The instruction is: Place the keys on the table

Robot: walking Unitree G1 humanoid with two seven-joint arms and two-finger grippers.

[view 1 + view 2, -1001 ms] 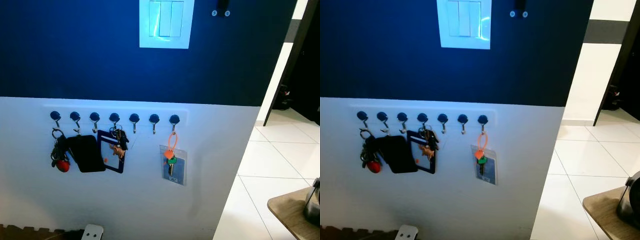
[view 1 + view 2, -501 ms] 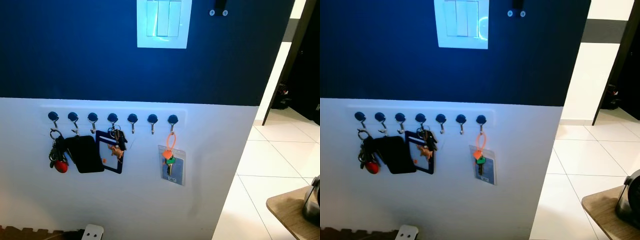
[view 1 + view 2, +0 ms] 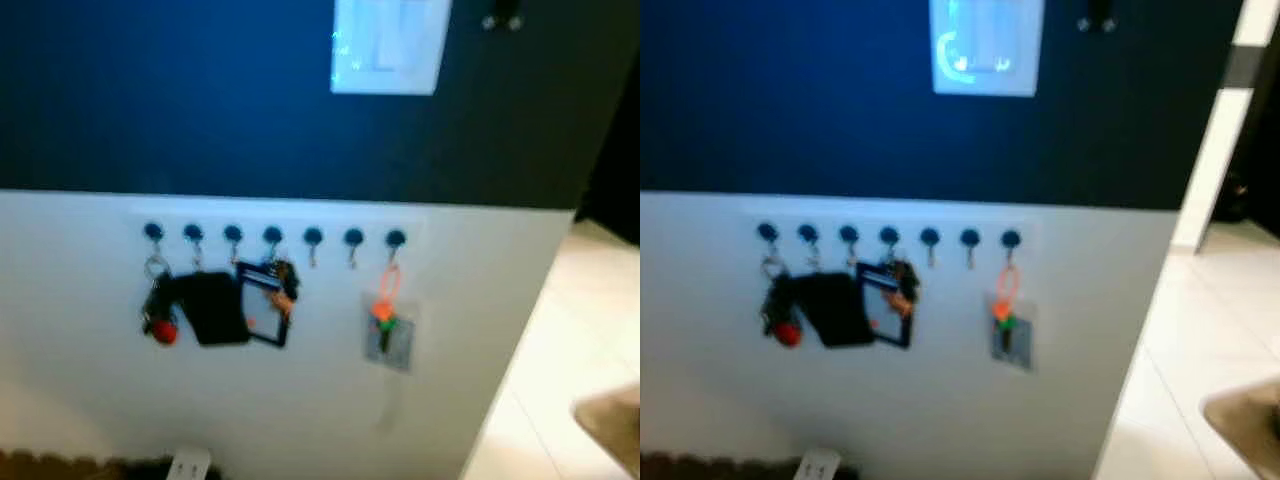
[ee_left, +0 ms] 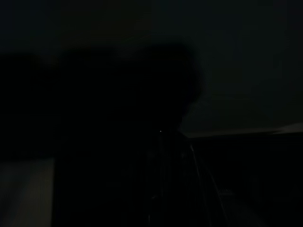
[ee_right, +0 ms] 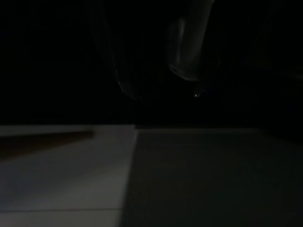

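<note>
Facing a blurred wall with a row of hooks (image 3: 272,235). Keys (image 3: 383,318) with orange tag hanging from the rightmost hook, table (image 3: 612,428) corner low at right. Both pincers idle in dark wrist views, fingers' state impossible to tell. Best to steady first, then reach squarely and lift the tag loop off the hook.

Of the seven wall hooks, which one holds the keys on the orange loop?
The hook at the right end of the row. The keys on the orange loop hang from it alone, with a clear tag; two bare hooks separate it from the crowded left ones.
</note>
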